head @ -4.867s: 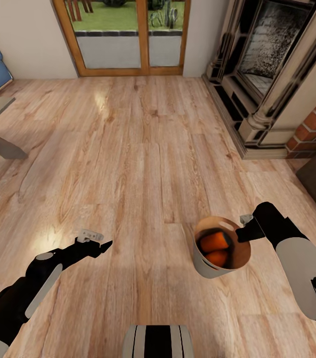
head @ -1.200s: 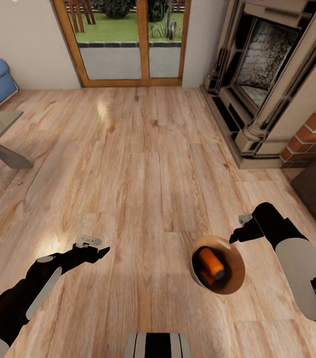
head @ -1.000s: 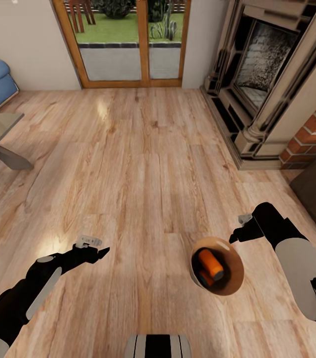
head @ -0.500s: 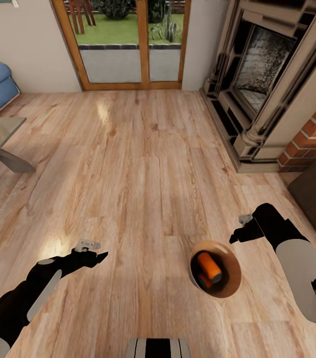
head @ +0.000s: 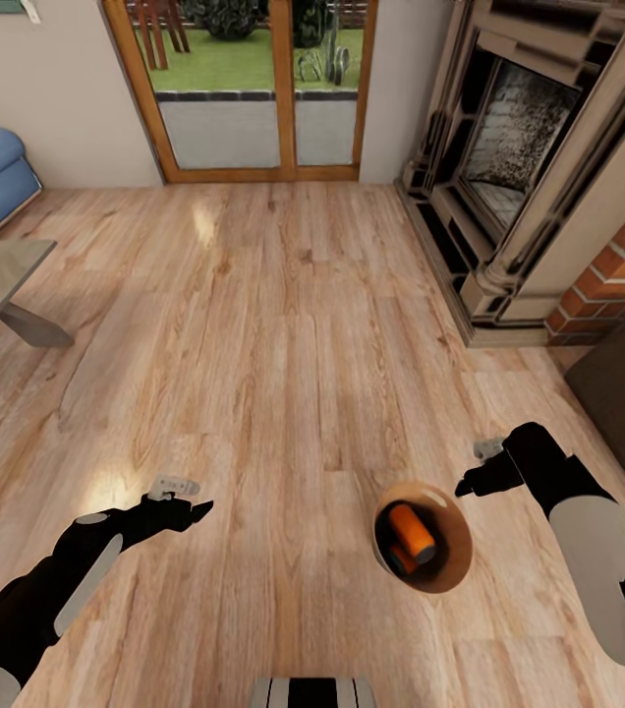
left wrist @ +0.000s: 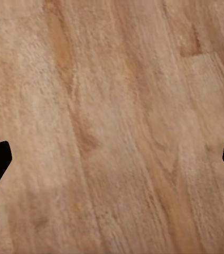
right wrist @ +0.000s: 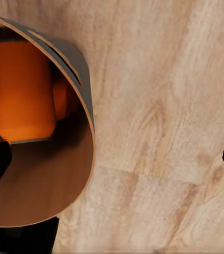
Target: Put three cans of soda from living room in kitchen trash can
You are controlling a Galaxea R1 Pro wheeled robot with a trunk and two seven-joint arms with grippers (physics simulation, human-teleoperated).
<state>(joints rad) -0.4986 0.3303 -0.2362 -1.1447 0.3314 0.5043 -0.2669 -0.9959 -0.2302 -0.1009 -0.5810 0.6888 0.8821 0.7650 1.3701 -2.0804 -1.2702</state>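
Both arms reach forward low over the wood floor [head: 283, 324]. The right gripper [head: 468, 486], fingers spread, hovers just beside the tash can [head: 453, 568], which holds orange soda cans [head: 411, 531]. The left gripper [head: 198, 509] is spread too. The right wrist view shows the tash can's slot [right wrist: 59, 53].

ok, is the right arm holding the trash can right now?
No. The right gripper sits apart from the trash can, which stands on the wood floor with soda cans inside.
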